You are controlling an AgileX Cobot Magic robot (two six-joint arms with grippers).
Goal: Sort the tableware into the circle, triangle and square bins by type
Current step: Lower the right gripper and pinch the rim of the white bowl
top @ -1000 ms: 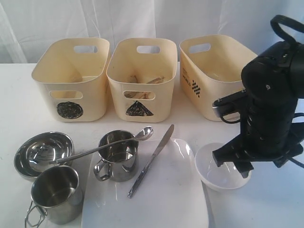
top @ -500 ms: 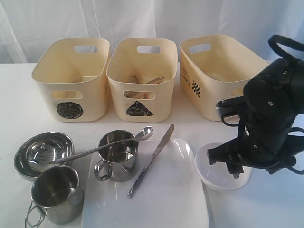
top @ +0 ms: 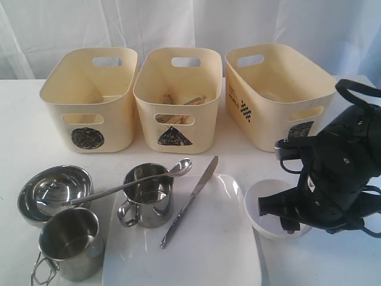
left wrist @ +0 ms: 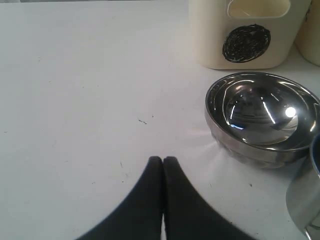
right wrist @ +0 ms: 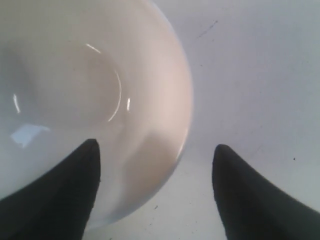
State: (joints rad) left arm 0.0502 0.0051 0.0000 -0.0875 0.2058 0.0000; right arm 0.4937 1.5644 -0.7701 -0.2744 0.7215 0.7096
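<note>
In the exterior view, the white plastic bowl (top: 257, 199) sits just right of the white square plate (top: 202, 250), and the black right gripper (top: 280, 219) hangs low at the bowl's far side from the plate. In the left wrist view, the black left gripper (left wrist: 162, 161) has its jaws pressed together on nothing, above the white table (left wrist: 75, 100) near the round steel bowl (left wrist: 262, 117). In the right wrist view, the right gripper's jaws are spread wide across the white bowl's rim, one finger inside and the other outside.

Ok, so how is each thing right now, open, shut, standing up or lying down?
White bowl: upright, not gripped.
Right gripper: open, astride white bowl's rim.
Left gripper: shut, empty.
Steel bowl: upright.
Back mug: upright.
Front mug: upright.
Spoon: lying across back mug and steel bowl.
Plate: flat.
Knife: lying on plate.
Circle bin: upright.
Triangle bin: upright.
Square bin: upright.
</note>
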